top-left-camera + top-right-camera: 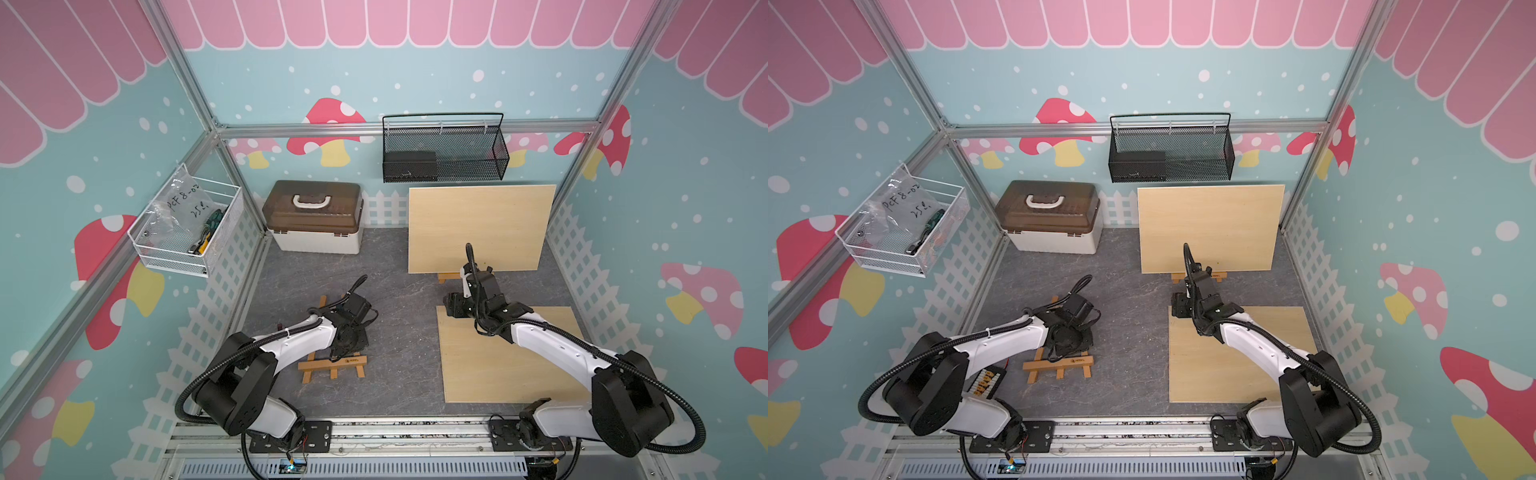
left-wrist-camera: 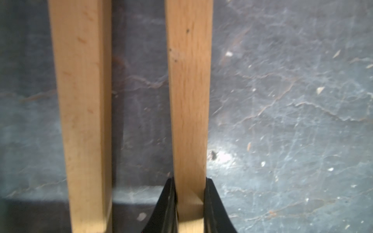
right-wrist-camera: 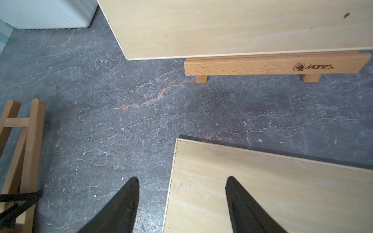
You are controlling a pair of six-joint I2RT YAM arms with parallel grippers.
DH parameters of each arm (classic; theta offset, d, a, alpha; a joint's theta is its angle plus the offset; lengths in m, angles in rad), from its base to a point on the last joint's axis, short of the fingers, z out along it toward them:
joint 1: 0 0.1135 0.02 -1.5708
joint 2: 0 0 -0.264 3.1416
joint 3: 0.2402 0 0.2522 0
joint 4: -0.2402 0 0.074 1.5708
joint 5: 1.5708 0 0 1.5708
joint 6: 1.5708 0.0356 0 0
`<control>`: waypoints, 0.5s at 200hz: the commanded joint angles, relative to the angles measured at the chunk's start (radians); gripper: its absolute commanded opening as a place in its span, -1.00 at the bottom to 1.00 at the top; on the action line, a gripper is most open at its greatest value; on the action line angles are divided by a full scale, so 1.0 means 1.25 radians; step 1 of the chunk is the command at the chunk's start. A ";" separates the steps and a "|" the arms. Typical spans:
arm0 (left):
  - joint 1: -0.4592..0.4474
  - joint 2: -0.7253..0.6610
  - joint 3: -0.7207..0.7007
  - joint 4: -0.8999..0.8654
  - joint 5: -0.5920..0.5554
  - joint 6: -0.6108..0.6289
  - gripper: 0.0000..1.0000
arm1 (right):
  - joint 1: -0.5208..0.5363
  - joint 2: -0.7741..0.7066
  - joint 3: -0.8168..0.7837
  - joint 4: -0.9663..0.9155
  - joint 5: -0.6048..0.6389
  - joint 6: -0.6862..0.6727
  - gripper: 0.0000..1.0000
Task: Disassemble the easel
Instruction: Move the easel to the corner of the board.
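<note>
A small wooden easel [image 1: 332, 365] [image 1: 1059, 365] lies flat on the grey floor at the left, partly under my left arm. My left gripper [image 2: 189, 181] is shut on one of its wooden bars [image 2: 189, 100]; a second bar [image 2: 80, 100] runs alongside. In both top views the left wrist hides those jaws. My right gripper [image 3: 181, 179] [image 1: 451, 305] hangs open and holds nothing, above the far-left corner of a flat plywood board [image 3: 262, 191] [image 1: 507, 357]. The lying easel's top end [image 3: 32, 141] shows in the right wrist view.
At the back a second easel's ledge [image 3: 276, 65] [image 1: 449, 276] carries an upright plywood board [image 1: 478, 228]. A brown-lidded tool box [image 1: 313, 216] stands back left. A black mesh basket [image 1: 444, 149] and a white wire basket [image 1: 187, 224] hang on the walls.
</note>
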 commanded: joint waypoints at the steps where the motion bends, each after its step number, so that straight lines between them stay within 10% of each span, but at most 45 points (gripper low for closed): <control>1: 0.004 -0.027 -0.049 -0.056 -0.014 -0.041 -0.81 | 0.008 0.011 0.017 0.021 0.020 0.012 0.42; 100: 0.005 -0.097 -0.061 -0.079 -0.029 -0.035 -0.56 | 0.012 0.029 0.028 0.048 0.059 0.015 0.44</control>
